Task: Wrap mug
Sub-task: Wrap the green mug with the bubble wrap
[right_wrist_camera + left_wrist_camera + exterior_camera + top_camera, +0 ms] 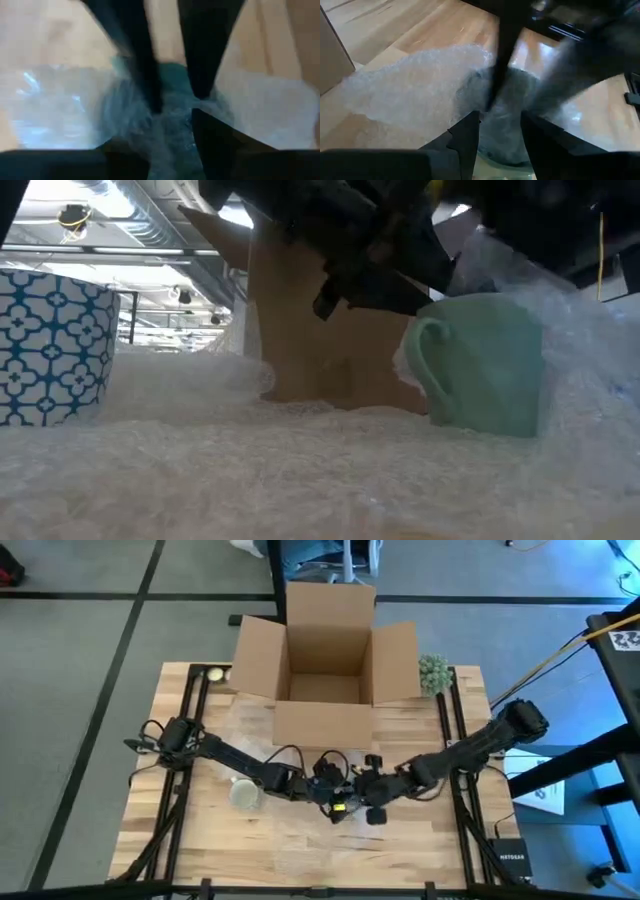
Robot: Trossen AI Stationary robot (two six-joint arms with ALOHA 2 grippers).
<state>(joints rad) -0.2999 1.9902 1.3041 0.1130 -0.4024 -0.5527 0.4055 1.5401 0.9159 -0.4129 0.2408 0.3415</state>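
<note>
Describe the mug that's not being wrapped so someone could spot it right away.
Start at the open cardboard box at the table's far edge, then come toward the near edge along the left arm. Just nearside of that arm stands a pale mug, apart from both grippers; close up it shows a blue-and-white floral pattern, unlike the plain green mug.

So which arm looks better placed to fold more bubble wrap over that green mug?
Probably the left: its gripper straddles the wrapped mug, bubble wrap loose beside it. The right gripper is equally close.

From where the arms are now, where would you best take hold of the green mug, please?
Probably by the rim, coming from above: the green mug stands upright on the bubble wrap, its handle faces sideways and wrap crowds its wall.
</note>
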